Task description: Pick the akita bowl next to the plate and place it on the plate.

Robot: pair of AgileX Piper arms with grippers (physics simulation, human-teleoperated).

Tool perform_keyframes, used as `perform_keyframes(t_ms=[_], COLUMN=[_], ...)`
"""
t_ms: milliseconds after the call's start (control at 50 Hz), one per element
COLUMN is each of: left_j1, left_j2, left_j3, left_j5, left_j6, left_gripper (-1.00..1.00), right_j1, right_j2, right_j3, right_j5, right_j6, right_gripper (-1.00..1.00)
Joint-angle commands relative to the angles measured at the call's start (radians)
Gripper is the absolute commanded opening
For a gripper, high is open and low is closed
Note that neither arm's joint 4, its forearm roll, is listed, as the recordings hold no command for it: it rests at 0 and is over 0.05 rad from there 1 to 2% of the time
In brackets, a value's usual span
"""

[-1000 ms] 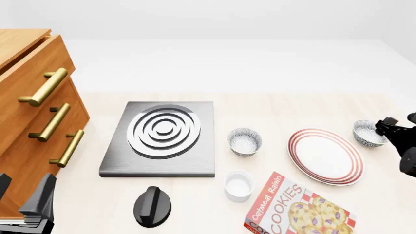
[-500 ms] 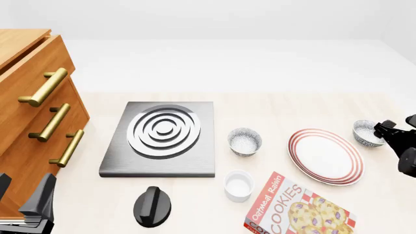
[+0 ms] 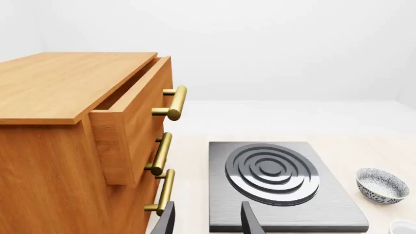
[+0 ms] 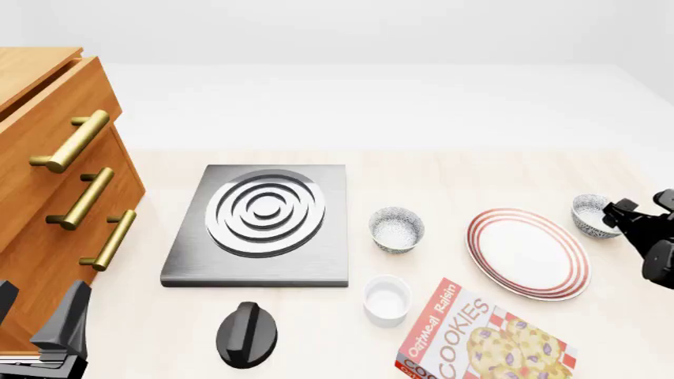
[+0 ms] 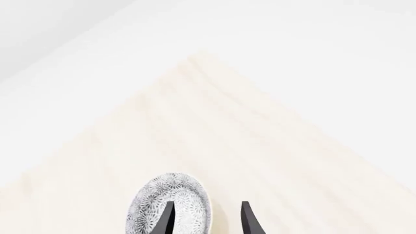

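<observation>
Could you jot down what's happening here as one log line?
right gripper: open, straddling rim of grey-speckled akita bowl | red-ringed white plate: bare | left gripper: open, idle

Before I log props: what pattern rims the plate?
Red concentric rings on the white plate, clearest in the front view.

Front cam high; wrist cams low, fwd.
</observation>
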Motion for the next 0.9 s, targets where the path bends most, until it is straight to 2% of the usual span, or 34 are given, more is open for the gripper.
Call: perform_keyframes(t_ms=[20, 900], left_j1=[0.000, 0.000], left_j2=[0.000, 0.000], left_j3=[0.000, 0.000], left_j5=[0.000, 0.000], left_j6=[0.000, 0.000], left_gripper=[1.00, 1.00], right_j1=[-0.001, 0.001], right_j2=[0.016, 0.108], right_j3=[-0.011, -0.047], right_j5=[0.005, -0.014], right_j6=[-0.002, -0.031], right_gripper=[1.00, 1.00])
